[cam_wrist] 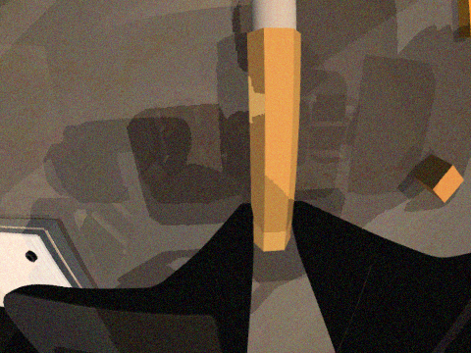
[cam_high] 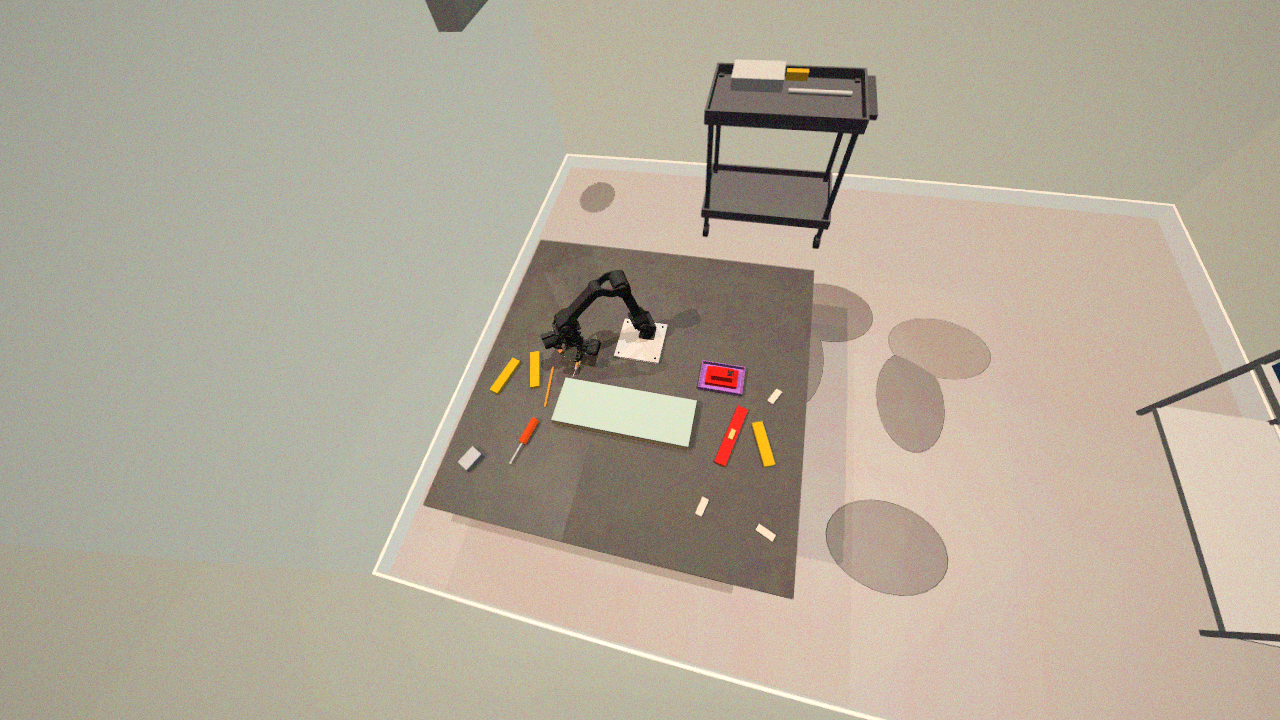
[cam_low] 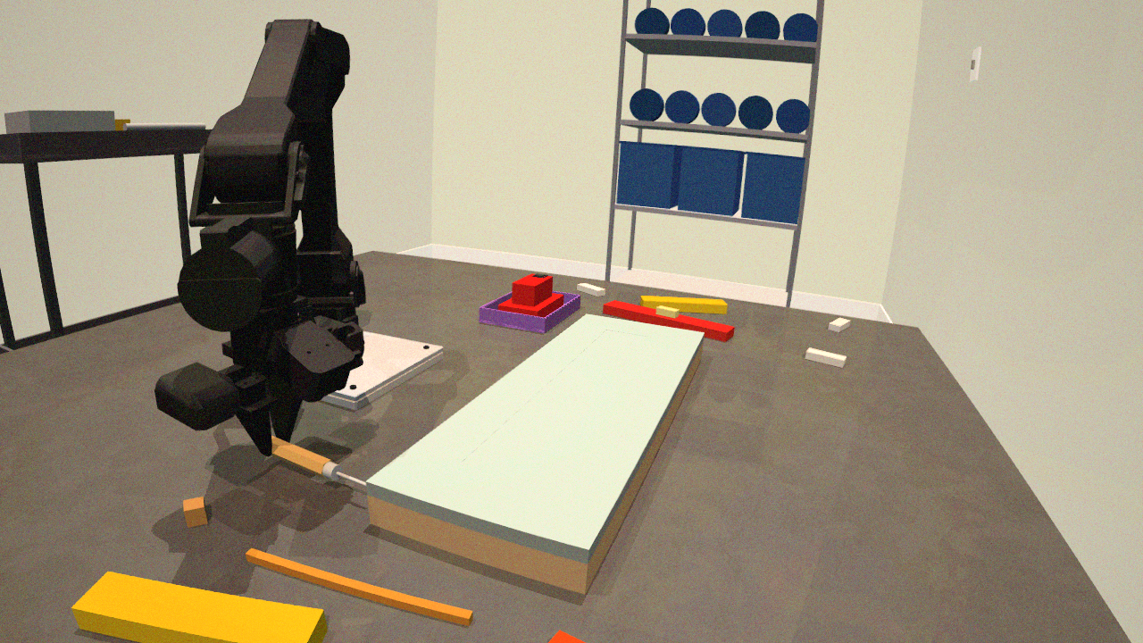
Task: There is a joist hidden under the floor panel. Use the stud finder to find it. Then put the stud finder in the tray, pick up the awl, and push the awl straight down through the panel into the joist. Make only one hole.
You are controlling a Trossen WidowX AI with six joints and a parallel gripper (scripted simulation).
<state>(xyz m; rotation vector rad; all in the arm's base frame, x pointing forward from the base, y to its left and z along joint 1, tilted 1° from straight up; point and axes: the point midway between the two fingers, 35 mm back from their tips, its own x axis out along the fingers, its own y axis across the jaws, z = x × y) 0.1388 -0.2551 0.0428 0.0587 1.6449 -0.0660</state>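
Observation:
The awl (cam_low: 307,459) (cam_wrist: 275,125) has an orange wooden handle and a thin metal tip. It lies on the dark mat, tip pointing at the near end of the pale green floor panel (cam_high: 622,416) (cam_low: 543,415). My gripper (cam_high: 572,358) (cam_low: 267,444) (cam_wrist: 271,212) is low over the mat and shut on the butt end of the awl's handle. The red stud finder (cam_high: 723,377) (cam_low: 533,289) sits in the purple tray (cam_high: 702,376) (cam_low: 511,315) past the panel's far end.
A small orange cube (cam_low: 195,512) (cam_wrist: 440,178), a thin orange stick (cam_low: 359,588) and a yellow block (cam_low: 199,612) lie near the awl. The white arm base plate (cam_low: 391,363) (cam_wrist: 26,262) is close behind. A red bar (cam_low: 667,320) lies beyond the panel. A black cart (cam_high: 787,116) stands off the mat.

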